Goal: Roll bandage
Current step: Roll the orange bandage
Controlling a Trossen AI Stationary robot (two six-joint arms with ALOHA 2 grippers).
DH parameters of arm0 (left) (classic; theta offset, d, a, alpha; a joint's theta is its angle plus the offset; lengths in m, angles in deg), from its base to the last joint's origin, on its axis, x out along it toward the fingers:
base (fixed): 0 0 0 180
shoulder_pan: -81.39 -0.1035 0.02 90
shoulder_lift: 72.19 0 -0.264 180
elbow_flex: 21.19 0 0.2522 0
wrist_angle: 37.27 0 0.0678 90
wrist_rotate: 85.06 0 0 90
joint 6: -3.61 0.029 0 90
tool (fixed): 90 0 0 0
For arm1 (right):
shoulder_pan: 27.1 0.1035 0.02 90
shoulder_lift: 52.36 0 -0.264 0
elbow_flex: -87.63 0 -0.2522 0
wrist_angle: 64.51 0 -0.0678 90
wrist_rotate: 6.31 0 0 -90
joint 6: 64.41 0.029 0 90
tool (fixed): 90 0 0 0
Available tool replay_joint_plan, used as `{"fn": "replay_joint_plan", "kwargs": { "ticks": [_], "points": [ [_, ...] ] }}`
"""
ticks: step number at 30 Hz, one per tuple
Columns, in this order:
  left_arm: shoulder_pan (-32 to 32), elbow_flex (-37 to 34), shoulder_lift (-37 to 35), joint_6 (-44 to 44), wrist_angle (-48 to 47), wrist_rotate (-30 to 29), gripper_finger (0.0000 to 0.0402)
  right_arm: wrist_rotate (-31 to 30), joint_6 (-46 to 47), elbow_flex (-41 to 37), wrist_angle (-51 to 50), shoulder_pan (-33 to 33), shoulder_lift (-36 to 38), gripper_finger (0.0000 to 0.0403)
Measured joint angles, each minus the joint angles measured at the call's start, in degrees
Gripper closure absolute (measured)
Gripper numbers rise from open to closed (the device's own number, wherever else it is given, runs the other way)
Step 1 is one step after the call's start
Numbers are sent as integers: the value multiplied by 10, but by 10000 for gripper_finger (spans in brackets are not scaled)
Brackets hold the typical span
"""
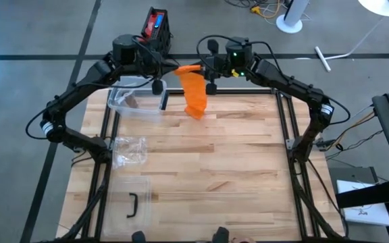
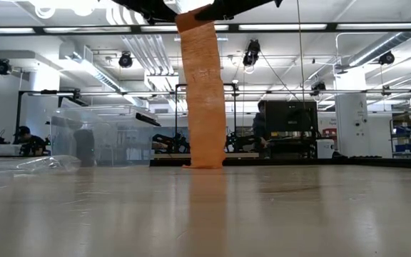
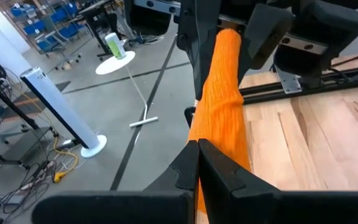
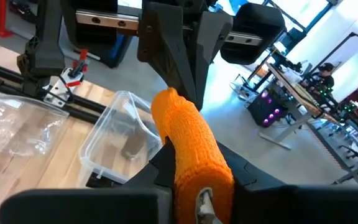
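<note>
An orange bandage (image 1: 194, 94) hangs as a long strip (image 2: 202, 93) from both grippers above the table's far edge. Its lower end (image 2: 204, 164) rests on the wood. Its upper part is a thick rolled bundle (image 4: 191, 143) between the fingers of my right gripper (image 4: 194, 165), which reaches in from the right (image 1: 206, 67). My left gripper (image 3: 197, 149) comes in from the left (image 1: 174, 67), facing the right one, and is shut on the bandage beside the bundle. My left gripper pinches the bandage cloth (image 3: 219, 155) just beside the bundle, between its two shut fingers. They come in nearly level from the table's left. One layer or several, I cannot tell. The strip hangs below, its lower end on the table. My right gripper holds the rolled bundle (image 4: 188, 124) between its two fingers, nearly level, coming from the table's right. The bundle lies along the fingers, and its end with a pale core (image 4: 204, 199) sits far back between them. The bundle is lifted high above the table.
A clear plastic box (image 1: 137, 101) stands at the table's far left, close under the left arm. A crumpled clear bag (image 1: 130, 150) and a clear lid with a black handle (image 1: 132, 206) lie along the left side. The table's middle and right are bare wood (image 1: 248, 162).
</note>
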Motion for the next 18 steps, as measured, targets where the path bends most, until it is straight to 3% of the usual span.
{"fn": "replay_joint_plan", "kwargs": {
  "ticks": [8, 14, 18],
  "points": [
    [0, -1, -10, 16, -13, -5, 399, -4, -2, 0, 0, -1, 2, 350],
    [1, -3, -29, 53, 13, -80, 400, -14, 0, 3, 2, -3, 3, 350],
    [0, -2, -43, 38, 53, -34, 400, -10, 9, 2, -5, -3, 2, 351]
  ]
}}
